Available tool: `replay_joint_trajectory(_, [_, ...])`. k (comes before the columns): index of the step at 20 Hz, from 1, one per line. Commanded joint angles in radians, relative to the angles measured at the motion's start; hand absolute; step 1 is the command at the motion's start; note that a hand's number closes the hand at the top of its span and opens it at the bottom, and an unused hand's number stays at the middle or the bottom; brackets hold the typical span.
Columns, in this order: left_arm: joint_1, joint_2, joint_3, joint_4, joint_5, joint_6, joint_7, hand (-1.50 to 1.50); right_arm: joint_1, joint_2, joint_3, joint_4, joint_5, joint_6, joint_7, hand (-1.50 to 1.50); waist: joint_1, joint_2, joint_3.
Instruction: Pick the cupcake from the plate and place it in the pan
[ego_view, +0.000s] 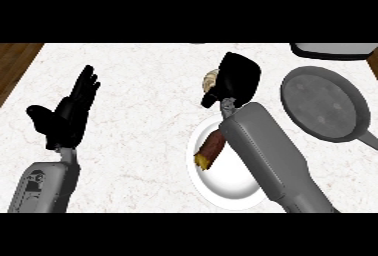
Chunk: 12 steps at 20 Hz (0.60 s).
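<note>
Right hand (240, 80) was curled round the cupcake (211, 79); only a pale sliver of it showed at the hand's left edge, the rest hidden by the fingers. The hand sat just beyond the far rim of the plate (221, 186), over the counter (148, 75), so the cupcake looked to be off the plate; couldn't tell from this angle how high it was. A brown, long piece of food (210, 150) lay on the plate, partly under the right forearm. The pan (325, 100) was to the right of the hand and apart from it, with its handle (367, 139) running off toward the lower right. A dark-rimmed vessel (332, 50) sat at the top right, just beyond the pan. Left hand (70, 112) was at the view's left, fingers straight and up, resting, not involved. My read: pick done, carry step in hand. To do it well: move right with enough height to clear the pan's near rim, keep the wrist level so the cupcake stays upright, aim for the middle of the pan's floor rather than the handle side, lower until it's seated, then spread the fingers and pull straight up. Keep the forearm from sweeping the brown food off the plate on the way.
</note>
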Motion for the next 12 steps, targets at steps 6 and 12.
replay_joint_trajectory(6, [0.012,0.004,0.018,0.007,0.001,0.004,-0.012,0.0,-0.148,0.004,-0.042,0.095,0.134,-0.239,0.194,1.5,-0.034,-0.001,0.001])
replay_joint_trajectory(12, [0.036,0.007,0.023,-0.018,-0.008,0.017,-0.007,0.0,-0.089,-0.078,-0.227,0.028,0.119,-0.395,0.035,1.5,-0.052,-0.003,0.002])
